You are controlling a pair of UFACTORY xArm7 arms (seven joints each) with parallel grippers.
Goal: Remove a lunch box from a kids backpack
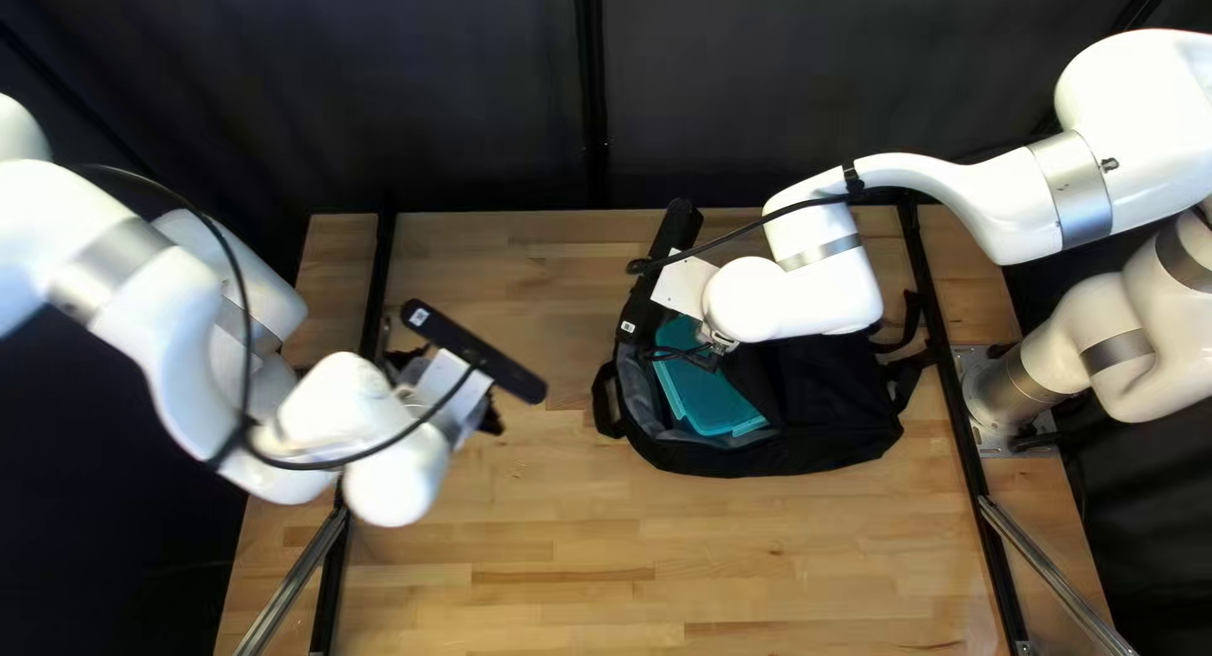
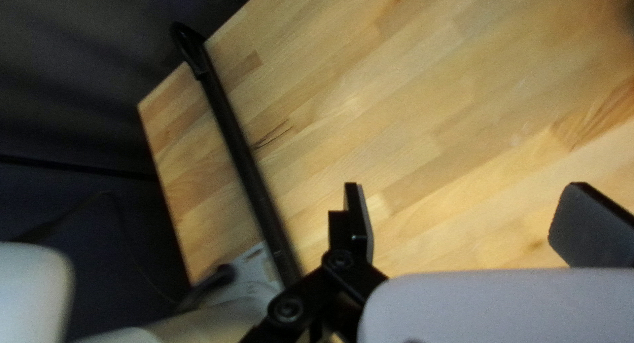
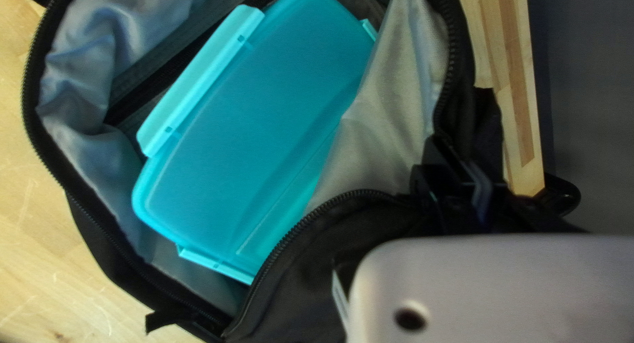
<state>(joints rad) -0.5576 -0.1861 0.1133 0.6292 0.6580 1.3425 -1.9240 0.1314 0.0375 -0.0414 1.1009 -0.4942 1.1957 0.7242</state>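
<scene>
The black backpack lies on the table, its main opening facing left in the top left view. Inside that opening is the teal lunch box; the right wrist view shows the lunch box with its lid shut, against the grey lining. My right gripper is over the opening. Its own wrist view has the right gripper shut on the zippered edge of the backpack, beside the lunch box. My left gripper hangs over the table's left part, away from the backpack; the left gripper is open, with nothing between its fingers.
Black rails run along both sides of the wooden table. Straps of the backpack reach toward the right rail. A dark curtain hangs behind the far edge. Cables loop along both arms.
</scene>
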